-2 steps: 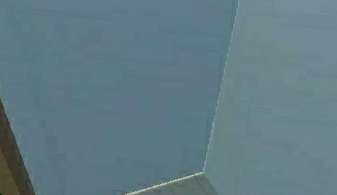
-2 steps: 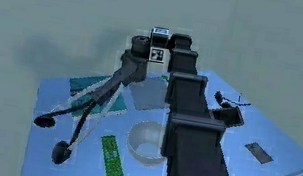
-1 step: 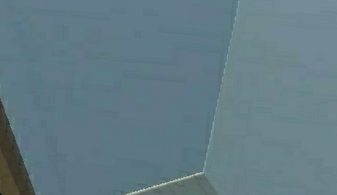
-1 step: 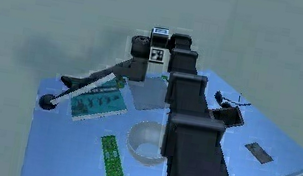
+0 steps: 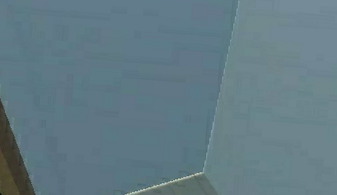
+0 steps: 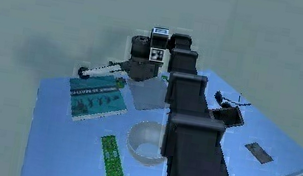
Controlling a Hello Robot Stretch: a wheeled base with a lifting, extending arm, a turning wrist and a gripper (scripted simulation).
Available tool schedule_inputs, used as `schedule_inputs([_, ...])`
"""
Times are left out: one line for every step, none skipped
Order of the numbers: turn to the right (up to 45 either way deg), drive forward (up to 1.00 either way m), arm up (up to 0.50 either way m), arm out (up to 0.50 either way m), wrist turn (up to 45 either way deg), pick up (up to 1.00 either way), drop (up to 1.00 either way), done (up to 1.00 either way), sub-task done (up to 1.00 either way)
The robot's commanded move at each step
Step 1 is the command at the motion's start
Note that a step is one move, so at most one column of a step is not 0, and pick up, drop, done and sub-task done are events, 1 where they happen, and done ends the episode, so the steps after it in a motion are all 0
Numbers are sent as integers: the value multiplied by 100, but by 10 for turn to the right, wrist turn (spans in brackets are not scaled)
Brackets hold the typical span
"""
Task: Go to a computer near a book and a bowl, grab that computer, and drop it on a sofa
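Stretched across a pale blue table [image 6: 287,146], my gripper [image 6: 97,68] sits by a teal book [image 6: 95,99], a white bowl [image 6: 148,141] and a grey boxy shape [image 6: 145,96], possibly the computer; how my jaws stand or what they hold, I cannot tell.

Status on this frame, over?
Gripper at table, load unclear. Pale grey block beside book and bowl, possibly the computer. Green remote near bowl.

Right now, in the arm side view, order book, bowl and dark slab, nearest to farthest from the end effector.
1. Book, table's left, nearest the end effector.
2. Bowl, table's middle.
3. Dark slab, far right.
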Motion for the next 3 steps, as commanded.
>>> schedule_inputs([0, 0, 0, 0, 420, 0, 0, 0, 0])
schedule_inputs([0, 0, -14, 0, 0, 0, 0, 0, 0])
schedule_inputs([0, 0, 0, 0, 0, 100, 0, 0, 0])
